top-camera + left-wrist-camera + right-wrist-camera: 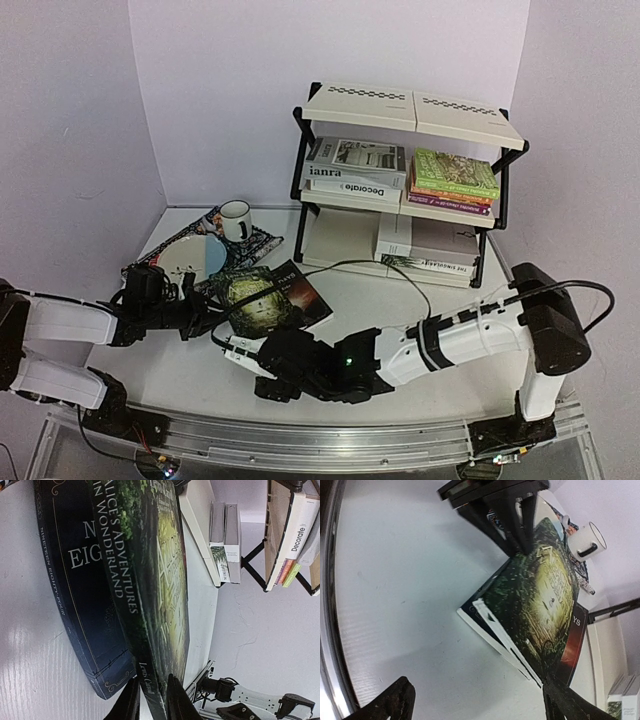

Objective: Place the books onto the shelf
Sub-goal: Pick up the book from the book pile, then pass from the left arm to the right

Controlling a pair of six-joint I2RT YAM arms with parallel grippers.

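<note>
As the views show it, my left pincer (151, 700) is clamped on the spine end of the green Alice book (150, 580). That book rests on the dark Nineteen Eighty-Four book (75, 605), on the worktop (395, 605) at near left. My right pincer (476, 690) stands wide apart beside them, holding nothing. Step in hand, by my judgement: picking up the green book. The next move calls for a firm lift and a carry to the shelf (410, 108) at far right, where other books (400, 165) lie.

The left arm (62, 322) and right arm (468, 338) share white boxy links joined by bulky black motor housings. Thin black cables (395, 268) loop off the right arm, and a green light (348, 361) glows near its wrist. The left gripper (152, 697) and right gripper (480, 702) have black fingers.
</note>
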